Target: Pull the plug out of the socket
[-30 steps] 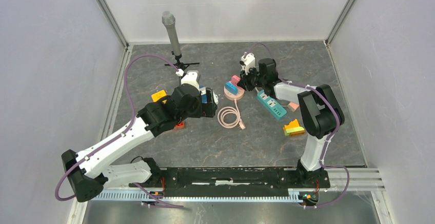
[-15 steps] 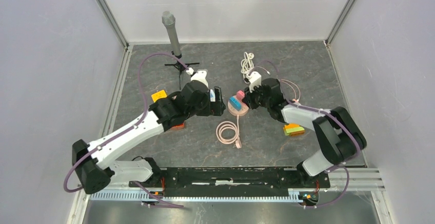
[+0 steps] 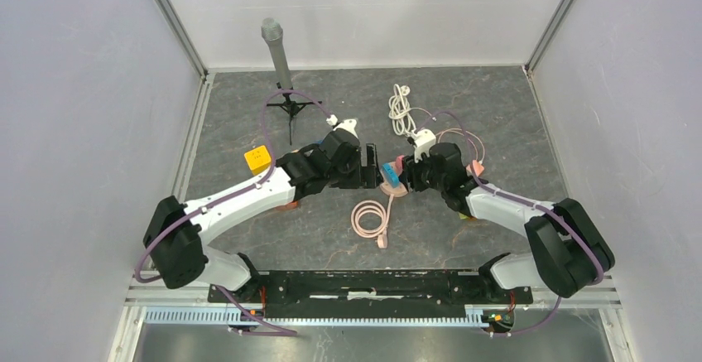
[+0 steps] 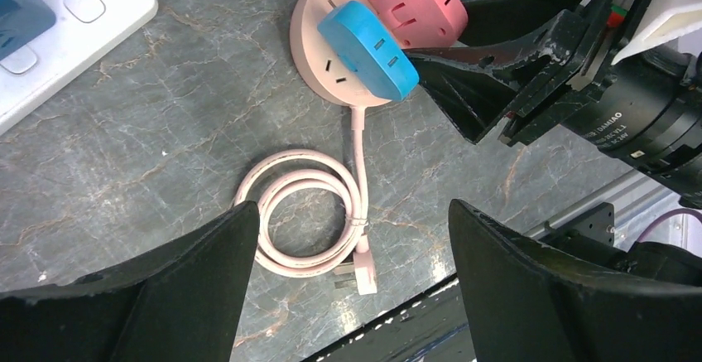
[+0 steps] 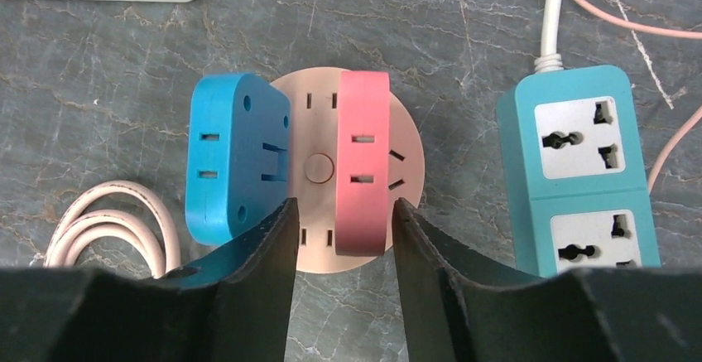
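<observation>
Pink plug is seated in the round pink socket, right of the socket's centre button in the right wrist view. A blue plug is seated in the same socket to the left of the button and overhangs its left rim. Both plugs are fully in place. The socket lies flat on the grey marbled counter, near the middle of the top view.

Right pincer is partly open and straddles the lower end of the pink plug. Its left finger stands clear of the plug, with socket face visible in the gap. Its right finger lies just beside the plug's right edge; contact there cannot be confirmed. Nothing is clamped.

Left pincer stands wide and holds nothing. In the left wrist view it hangs over the socket's coiled pink cord, which lies on the counter below the socket. In the top view the two pincers face each other across the socket, left of it and right of it.

A teal power strip lies just right of the socket, not touching it. A white power strip occupies the upper left of the left wrist view. A yellow block sits left of the left arm.
</observation>
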Robot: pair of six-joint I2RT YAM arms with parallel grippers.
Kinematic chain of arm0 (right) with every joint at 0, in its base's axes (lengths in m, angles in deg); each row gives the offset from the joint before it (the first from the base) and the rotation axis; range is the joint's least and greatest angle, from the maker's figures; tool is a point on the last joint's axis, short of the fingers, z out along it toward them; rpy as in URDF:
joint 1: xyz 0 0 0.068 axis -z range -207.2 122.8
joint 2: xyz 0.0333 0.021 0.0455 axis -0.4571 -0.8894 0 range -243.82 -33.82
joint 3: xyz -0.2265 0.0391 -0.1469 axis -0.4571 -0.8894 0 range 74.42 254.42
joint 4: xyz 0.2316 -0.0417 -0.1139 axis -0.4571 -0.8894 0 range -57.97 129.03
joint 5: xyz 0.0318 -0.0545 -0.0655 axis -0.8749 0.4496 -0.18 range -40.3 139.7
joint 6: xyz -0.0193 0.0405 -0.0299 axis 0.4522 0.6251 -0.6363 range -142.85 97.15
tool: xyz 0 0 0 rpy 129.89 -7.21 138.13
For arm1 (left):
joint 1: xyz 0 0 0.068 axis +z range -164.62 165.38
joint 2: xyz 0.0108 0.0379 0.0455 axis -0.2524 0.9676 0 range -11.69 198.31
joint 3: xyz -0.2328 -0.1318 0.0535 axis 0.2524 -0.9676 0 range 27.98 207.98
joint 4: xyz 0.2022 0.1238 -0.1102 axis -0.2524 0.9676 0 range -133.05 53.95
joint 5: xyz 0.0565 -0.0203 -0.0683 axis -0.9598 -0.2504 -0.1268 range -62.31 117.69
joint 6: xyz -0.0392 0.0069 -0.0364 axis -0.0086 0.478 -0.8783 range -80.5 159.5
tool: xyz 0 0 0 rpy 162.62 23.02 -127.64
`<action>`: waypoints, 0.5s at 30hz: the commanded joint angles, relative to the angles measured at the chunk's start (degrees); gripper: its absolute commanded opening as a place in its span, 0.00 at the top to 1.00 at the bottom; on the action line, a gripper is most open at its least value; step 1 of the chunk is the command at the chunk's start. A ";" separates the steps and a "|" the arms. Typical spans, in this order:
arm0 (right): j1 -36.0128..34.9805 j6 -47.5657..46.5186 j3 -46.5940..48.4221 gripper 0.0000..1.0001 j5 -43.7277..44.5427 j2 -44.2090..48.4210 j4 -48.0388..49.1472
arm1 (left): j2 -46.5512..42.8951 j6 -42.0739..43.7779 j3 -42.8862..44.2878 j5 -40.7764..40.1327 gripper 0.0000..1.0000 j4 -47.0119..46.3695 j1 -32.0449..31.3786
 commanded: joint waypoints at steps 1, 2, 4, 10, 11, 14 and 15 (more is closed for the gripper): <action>-0.16 -1.80 5.03 0.49 3.34 -1.32 -3.38 | 1.76 -1.39 1.42 1.14 0.10 -4.01 0.15; -0.21 -1.86 5.47 0.50 3.80 -1.68 -3.43 | 2.30 -1.61 1.54 1.38 0.10 -4.25 0.14; -0.21 -2.82 6.07 0.53 3.80 -2.08 -3.35 | 3.46 -2.15 1.51 2.15 0.10 -5.28 0.17; -0.21 -4.24 7.14 0.85 1.92 -1.20 -4.62 | 7.14 -2.65 2.45 4.19 0.10 -7.31 0.14; -0.21 -4.17 6.99 0.88 1.43 -0.88 -4.84 | 7.77 -2.06 2.92 5.55 0.11 -7.94 0.14; -0.16 -2.35 6.03 0.98 0.47 0.53 -4.40 | 9.07 -0.96 3.41 8.55 0.14 -8.64 0.15; -0.12 -1.38 5.87 1.00 0.25 1.00 -4.30 | 9.29 -0.94 3.25 8.38 0.15 -8.49 0.19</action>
